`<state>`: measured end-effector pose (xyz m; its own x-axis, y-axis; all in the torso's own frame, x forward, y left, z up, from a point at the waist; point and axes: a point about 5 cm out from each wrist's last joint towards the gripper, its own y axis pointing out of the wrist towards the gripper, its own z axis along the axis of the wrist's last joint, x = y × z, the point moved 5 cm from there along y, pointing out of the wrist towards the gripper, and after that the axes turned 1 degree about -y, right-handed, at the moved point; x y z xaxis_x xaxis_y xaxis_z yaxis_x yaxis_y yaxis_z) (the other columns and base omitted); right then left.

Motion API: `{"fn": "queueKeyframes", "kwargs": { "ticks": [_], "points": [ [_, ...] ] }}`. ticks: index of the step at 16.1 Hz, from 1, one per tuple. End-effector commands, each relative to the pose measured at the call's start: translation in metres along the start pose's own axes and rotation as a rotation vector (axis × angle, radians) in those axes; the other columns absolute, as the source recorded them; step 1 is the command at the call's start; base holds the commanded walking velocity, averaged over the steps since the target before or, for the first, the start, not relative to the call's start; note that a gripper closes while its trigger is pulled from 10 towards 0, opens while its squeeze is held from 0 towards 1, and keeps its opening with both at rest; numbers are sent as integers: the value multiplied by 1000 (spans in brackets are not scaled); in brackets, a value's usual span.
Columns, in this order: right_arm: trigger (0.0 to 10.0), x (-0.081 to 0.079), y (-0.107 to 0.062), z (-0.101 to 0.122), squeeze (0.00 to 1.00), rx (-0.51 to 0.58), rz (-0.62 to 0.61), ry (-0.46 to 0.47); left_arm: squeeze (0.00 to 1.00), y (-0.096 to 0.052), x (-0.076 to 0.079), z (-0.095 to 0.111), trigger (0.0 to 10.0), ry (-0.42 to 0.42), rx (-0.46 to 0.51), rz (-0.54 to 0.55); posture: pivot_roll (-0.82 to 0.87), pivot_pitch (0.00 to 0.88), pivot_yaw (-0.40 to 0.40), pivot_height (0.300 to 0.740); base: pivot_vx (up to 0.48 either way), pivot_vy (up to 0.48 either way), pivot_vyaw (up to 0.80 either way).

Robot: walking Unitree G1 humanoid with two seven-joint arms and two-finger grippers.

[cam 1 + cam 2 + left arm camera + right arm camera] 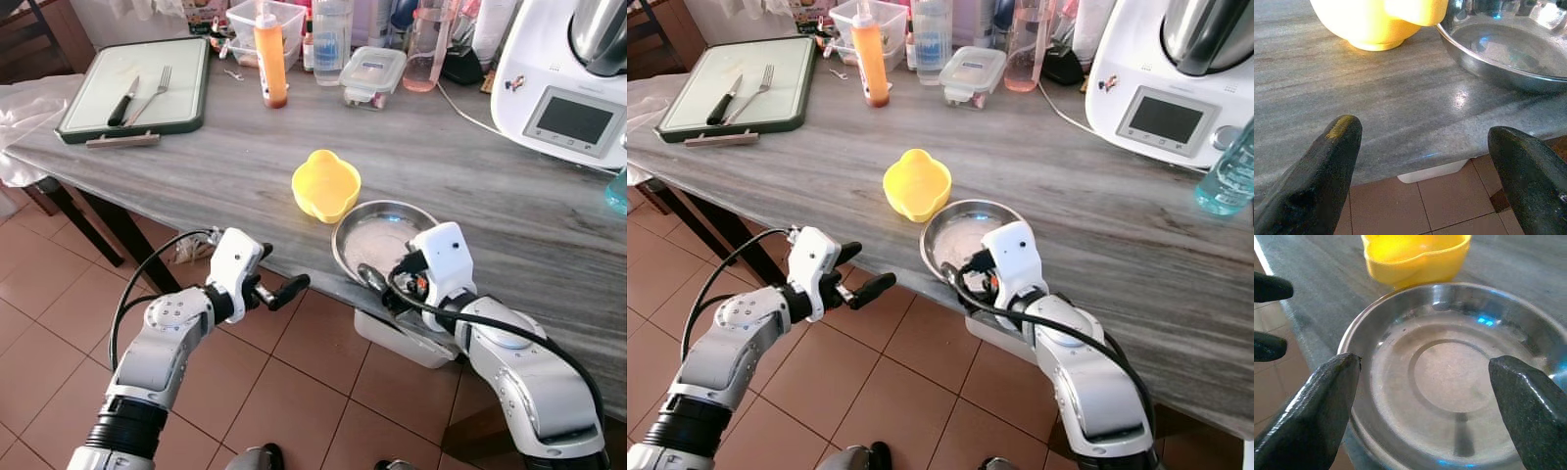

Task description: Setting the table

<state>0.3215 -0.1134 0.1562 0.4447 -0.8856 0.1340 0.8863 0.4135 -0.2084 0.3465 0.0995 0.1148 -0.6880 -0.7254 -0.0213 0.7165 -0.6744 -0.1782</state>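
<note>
A steel plate and a yellow bowl are set at the near edge of the grey table, with both grippers held open beside them.

The steel plate is seen at the table's near edge, empty, with the yellow bowl touching or just beside its far-left rim. The right gripper is held over the plate's near rim, its fingers spread wide to either side and nothing gripped. The left gripper is held just off the near edge, over the tiled floor, fingers parted and empty, pointed toward the bowl. At the far left corner a green-rimmed tray is laid, bearing a knife and a fork. Along the far edge an orange bottle and a lidded container are stood, and a white kitchen machine at the right.
</note>
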Motion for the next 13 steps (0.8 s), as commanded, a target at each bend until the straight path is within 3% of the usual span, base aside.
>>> {"fn": "queueKeyframes", "kwargs": {
  "ticks": [1, 8, 13],
  "points": [
    [10000, 8, -5, 13, 0, 63, -54, -17, 0, 1, -3, 2, 10000, 11, -1, 7, 45, 148, 56, 740, 0, 0, 0],
    [10000, 30, -38, 39, 0, 286, -289, -60, 0, 6, -12, 17, 10000, 1, 72, 79, 40, 138, 49, 740, 0, 0, 0],
    [10000, 31, -67, 31, 0, 339, -442, -51, 0, 3, -19, 36, 10000, -17, 181, 161, 37, 131, 30, 740, 0, 0, 0]
  ]
}}
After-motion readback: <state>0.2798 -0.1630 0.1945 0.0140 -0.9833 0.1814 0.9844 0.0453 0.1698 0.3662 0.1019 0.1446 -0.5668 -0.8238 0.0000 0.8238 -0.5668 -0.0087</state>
